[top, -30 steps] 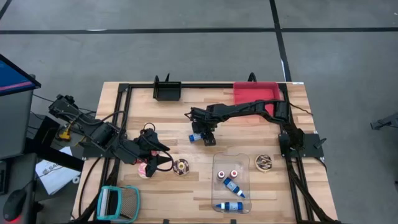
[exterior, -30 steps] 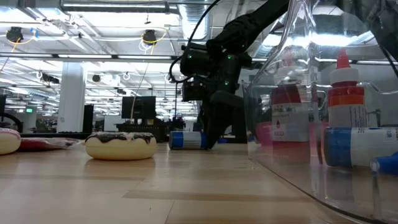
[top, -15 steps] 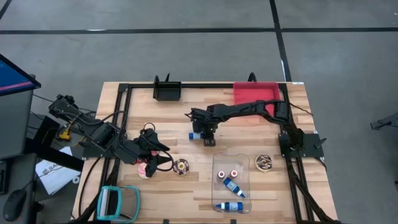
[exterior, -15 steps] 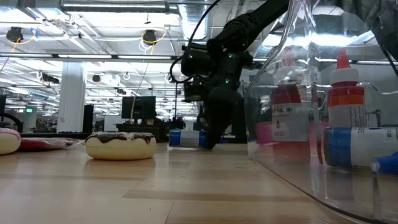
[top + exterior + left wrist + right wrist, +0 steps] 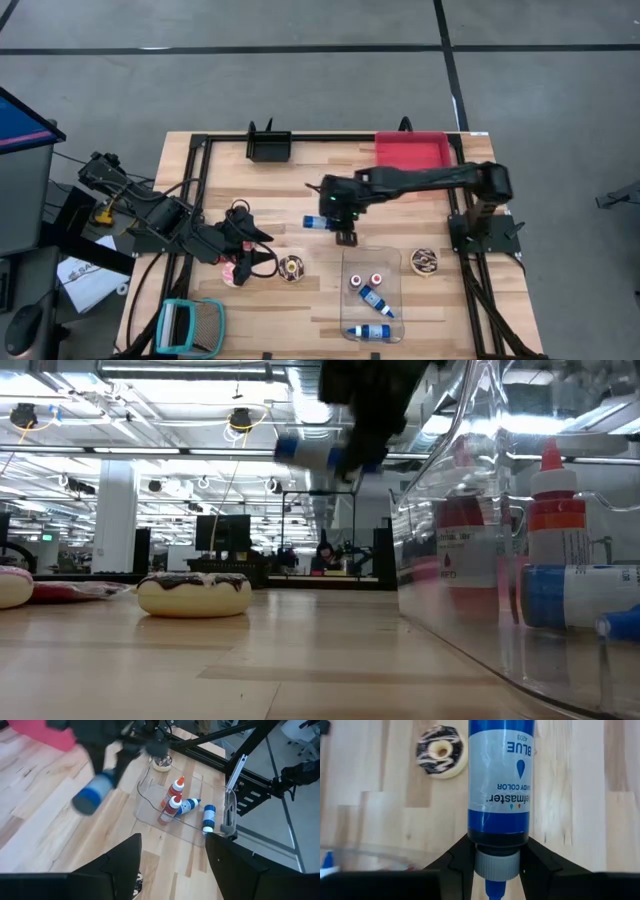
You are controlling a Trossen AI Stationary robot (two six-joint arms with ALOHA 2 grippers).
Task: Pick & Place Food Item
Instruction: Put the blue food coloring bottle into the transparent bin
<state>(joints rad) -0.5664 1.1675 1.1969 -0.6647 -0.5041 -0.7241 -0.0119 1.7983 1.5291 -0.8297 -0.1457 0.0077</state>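
Note:
A blue food-colour bottle with a white label hangs in the air over the middle of the table, and my right gripper is shut on it. In the low view the bottle shows blurred, high above the tabletop. My left gripper stands open over the table's left part, with nothing between its fingers. A clear tray near the front edge holds several small bottles. My right gripper pinches the bottle at its grey cap collar, one finger on each side. The fingers slant down from above and lie across the bottle's cap end. The bottle is lifted clear, roughly level, its body pointing toward the table's left.
A chocolate donut lies left of the tray and another donut right of it. A pink item lies under my left gripper. A red bin and a black bin stand at the far edge, a teal-rimmed mesh basket at the front left.
My right gripper has risen steeply and come a little toward the near edge, taking the blue bottle with it. The bottle lay on the table and is now lifted well clear, still roughly level.

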